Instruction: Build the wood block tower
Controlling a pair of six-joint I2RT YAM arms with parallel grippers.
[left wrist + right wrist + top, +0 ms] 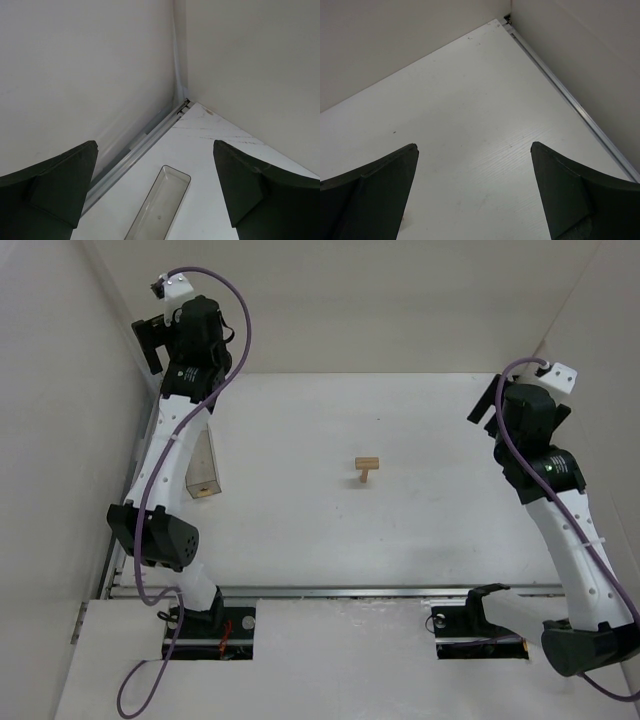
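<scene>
Only overhead: wood block tower [367, 469]

White table [420, 430], small T-shaped wood block tower [367, 469] near its middle, clear container [203, 468] by left edge

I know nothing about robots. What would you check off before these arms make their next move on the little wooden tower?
1. Is the left gripper open and holding nothing? Ok.
2. Is the right gripper open and holding nothing? Ok.
3. Is the small light-tan wood block tower standing as a T mid-table, apart from both arms? Ok.
4. Is the clear plastic rectangular container in the left wrist camera's view, below the left gripper? Ok.
5. Are there spare blocks in that container? From above, a tan bit shows at its near end. Cannot tell.
</scene>
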